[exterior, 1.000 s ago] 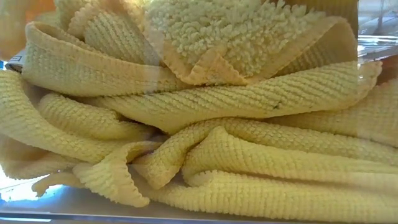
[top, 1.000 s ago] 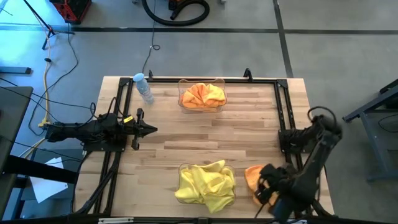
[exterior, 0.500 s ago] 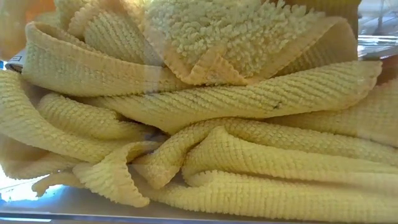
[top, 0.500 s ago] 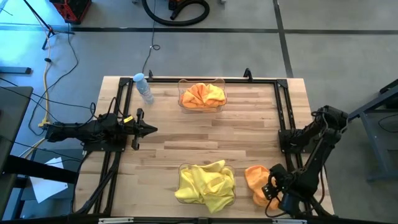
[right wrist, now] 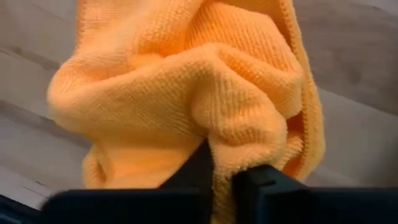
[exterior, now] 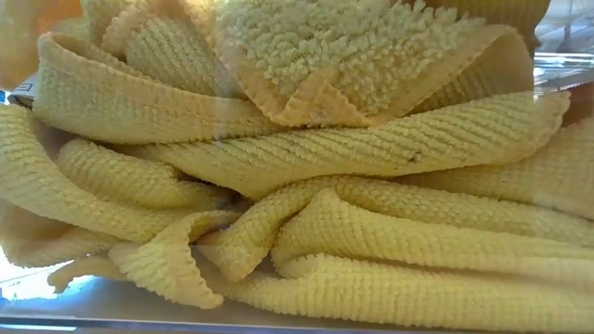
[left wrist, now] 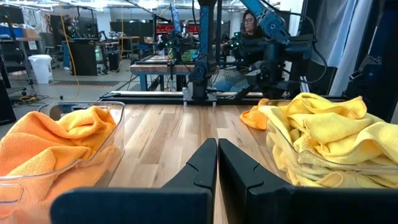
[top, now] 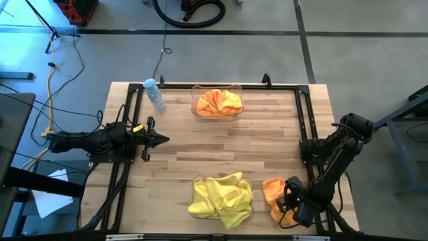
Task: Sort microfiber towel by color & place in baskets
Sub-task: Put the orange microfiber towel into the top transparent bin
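A loose orange towel (top: 272,195) lies bunched on the table near the front right corner, and my right gripper (top: 286,200) is shut on it. Left of it stands a clear basket (top: 249,182) heaped with yellow towels (top: 221,199), which fill the low view (exterior: 297,186). At the far edge a second clear basket (top: 195,102) holds orange towels (top: 218,102). My left gripper (top: 162,139) waits shut at the table's left, level above the wood and touching nothing. In the left wrist view the gripper (left wrist: 217,155) shows between the two baskets. My right gripper pinches a raised fold of the orange towel (right wrist: 231,158) between its two fingers (right wrist: 194,169). It comes at the towel from the table's right side, slanting down. The rest of the towel (right wrist: 143,93) lies slack and bunched on the wood.
A small plastic water bottle (top: 155,94) lies at the far left of the table. A dark metal frame (top: 304,120) runs along the table's edges. Bare wood (top: 227,144) lies between the two baskets.
My right gripper has settled lower at the orange towel's right side, and has moved a little toward the near edge. The towel stays on the table.
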`<state>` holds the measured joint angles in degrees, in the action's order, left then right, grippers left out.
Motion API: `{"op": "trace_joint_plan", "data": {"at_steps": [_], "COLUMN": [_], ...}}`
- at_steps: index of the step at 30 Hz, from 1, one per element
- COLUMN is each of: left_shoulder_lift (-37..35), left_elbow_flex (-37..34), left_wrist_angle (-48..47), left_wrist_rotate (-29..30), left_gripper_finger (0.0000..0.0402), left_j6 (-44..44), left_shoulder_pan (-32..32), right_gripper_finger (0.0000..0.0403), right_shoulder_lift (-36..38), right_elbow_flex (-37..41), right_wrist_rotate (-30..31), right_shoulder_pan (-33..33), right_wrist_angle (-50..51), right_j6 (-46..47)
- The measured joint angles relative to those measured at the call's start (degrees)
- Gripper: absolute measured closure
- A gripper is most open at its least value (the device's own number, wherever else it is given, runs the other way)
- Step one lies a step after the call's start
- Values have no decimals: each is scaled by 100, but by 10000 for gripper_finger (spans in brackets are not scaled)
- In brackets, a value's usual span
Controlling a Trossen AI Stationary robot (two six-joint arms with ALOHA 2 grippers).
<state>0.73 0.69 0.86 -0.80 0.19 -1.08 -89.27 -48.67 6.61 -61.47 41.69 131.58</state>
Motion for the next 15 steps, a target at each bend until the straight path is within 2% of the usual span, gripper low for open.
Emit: {"op": "trace_joint_plan", "data": {"at_steps": [2, 6, 8, 11, 15], "left_shoulder_lift": [0, 0, 0, 0, 0], "left_elbow_flex": [0, 0, 0, 0, 0], "left_wrist_angle": [-2, 0, -2, -2, -2], "left_wrist_rotate": [-2, -2, -2, -2, -2], "left_gripper_finger": [398, 398, 398, 398, 398], "left_j6": [0, -2, -2, -1, -1], "left_shoulder_pan": [0, 0, -2, 0, -1], "right_gripper_finger": [388, 376, 384, 398, 393], "right_shoulder_lift": [0, 0, 2, 3, 4], "right_elbow_flex": [-56, -449, -782, -1424, -2362], "right_wrist_rotate": [89, 36, 22, 70, 271], "right_shoulder_pan": [-2, 124, 233, 416, 721], "right_wrist_angle": [69, 543, 1003, 2061, 3540], "right_j6": [-5, 61, 63, 55, 48]}}
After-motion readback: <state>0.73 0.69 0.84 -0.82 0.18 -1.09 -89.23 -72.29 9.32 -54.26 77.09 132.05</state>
